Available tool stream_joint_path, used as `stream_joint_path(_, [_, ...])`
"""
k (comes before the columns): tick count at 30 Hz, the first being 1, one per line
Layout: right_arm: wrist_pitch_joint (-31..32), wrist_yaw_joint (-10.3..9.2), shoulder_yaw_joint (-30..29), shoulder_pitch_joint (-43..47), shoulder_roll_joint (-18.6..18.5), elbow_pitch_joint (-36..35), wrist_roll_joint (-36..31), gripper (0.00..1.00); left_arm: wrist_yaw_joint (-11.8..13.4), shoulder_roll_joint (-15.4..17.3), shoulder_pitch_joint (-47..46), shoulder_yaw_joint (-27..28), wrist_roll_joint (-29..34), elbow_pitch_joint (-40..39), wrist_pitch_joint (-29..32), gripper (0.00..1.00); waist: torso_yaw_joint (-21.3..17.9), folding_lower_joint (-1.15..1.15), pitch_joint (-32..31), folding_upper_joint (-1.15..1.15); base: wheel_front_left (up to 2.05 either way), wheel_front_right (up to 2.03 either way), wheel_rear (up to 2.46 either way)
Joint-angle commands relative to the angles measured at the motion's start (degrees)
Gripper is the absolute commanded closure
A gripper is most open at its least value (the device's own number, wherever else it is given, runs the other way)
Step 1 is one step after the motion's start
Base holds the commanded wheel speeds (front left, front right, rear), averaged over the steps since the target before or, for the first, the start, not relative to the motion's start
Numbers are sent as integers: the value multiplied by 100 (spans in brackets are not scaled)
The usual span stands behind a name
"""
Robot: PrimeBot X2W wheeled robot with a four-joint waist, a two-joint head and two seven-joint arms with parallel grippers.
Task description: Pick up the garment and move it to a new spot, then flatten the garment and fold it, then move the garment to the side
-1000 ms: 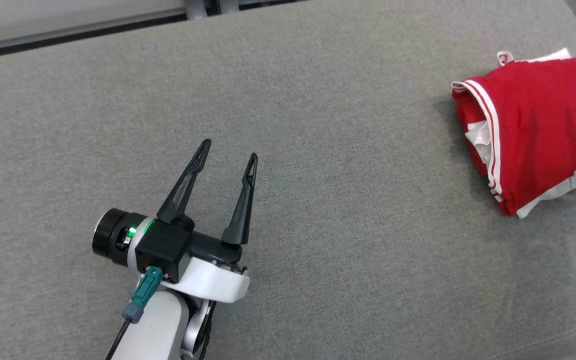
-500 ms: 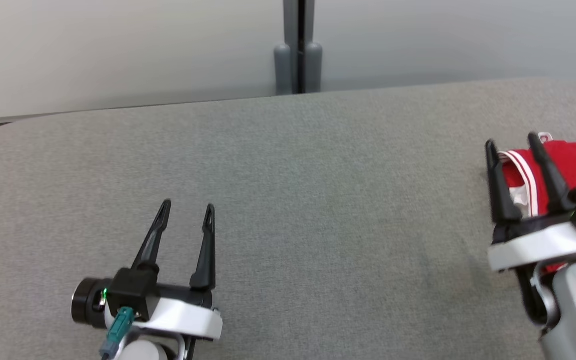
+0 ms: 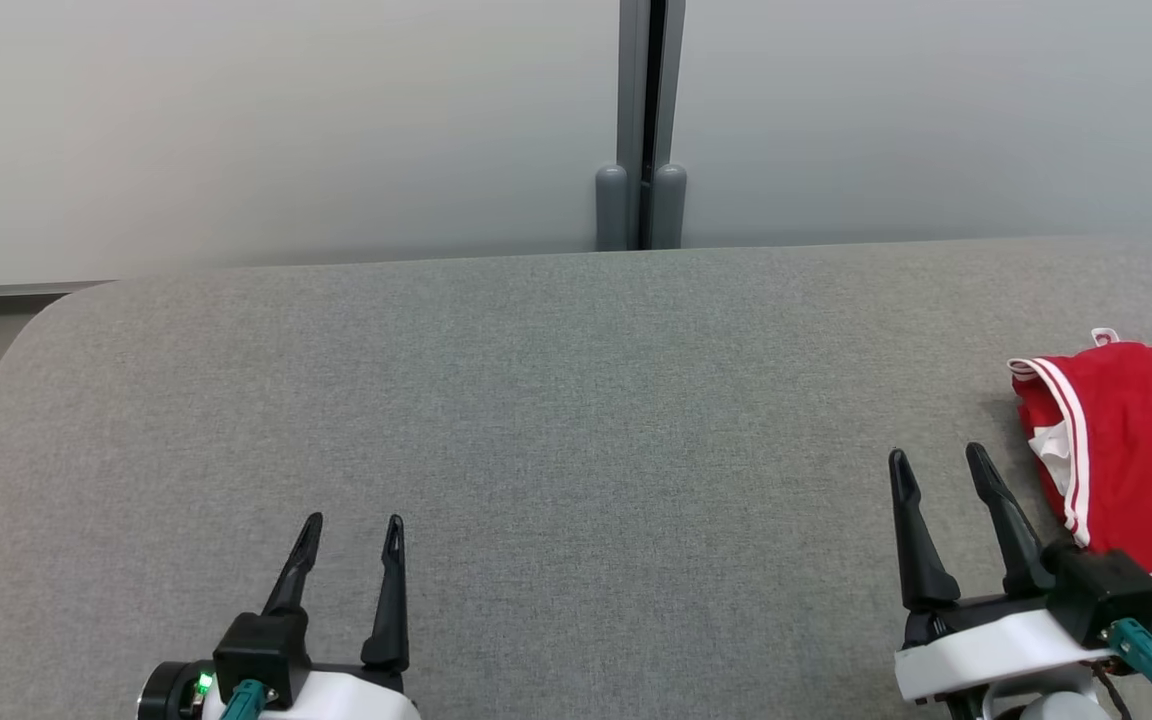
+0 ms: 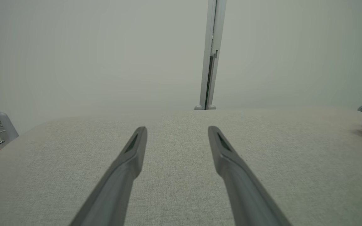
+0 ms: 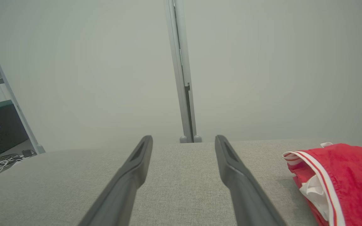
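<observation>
Red-and-white garment [image 3: 1136, 440], one, cropped at right on grey tabletop [image 3: 536, 400]; left pincer [image 3: 354, 521], right pincer [image 3: 937, 454]: both spread, empty.

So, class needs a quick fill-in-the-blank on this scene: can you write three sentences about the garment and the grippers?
1. The garment is mostly ___ with white trim.
2. It lies on the table, toward the robot's ___ side.
3. The left gripper and the right gripper both hold nothing, with jaws standing ___.

Missing words: red; right; open.
</observation>
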Motion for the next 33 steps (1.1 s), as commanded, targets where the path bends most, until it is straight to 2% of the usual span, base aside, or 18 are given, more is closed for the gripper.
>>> stream_joint_path(1, [-3,-11,-20,55,-1,-34,-55,0,29,19,-1,34,19,-30,2,0,-13,0,0,0,0,0,0])
stream_joint_path(4, [-3,-11,-4,170,55,-148,-143,0,96,19,45,77,62,-92,2,0,-70,0,-2,0,0,0,0])
stream_joint_path(11, [-3,-11,-21,144,86,-189,-206,0,67,21,57,106,40,-252,3,0,-143,0,-20,0,0,0,0])
stream_joint_path(18, [-3,-11,28,123,95,-185,-163,0,-206,18,102,204,-528,-187,2,0,-165,0,-27,0,0,0,0])
stream_joint_path(22, [-3,-11,64,113,95,-187,-42,0,-262,19,140,211,-596,-210,2,0,-167,0,-38,0,0,0,0])
stream_joint_path(33, [-3,-11,121,96,96,-178,31,0,-212,19,206,272,-719,-422,2,0,-165,0,-42,0,0,0,0])
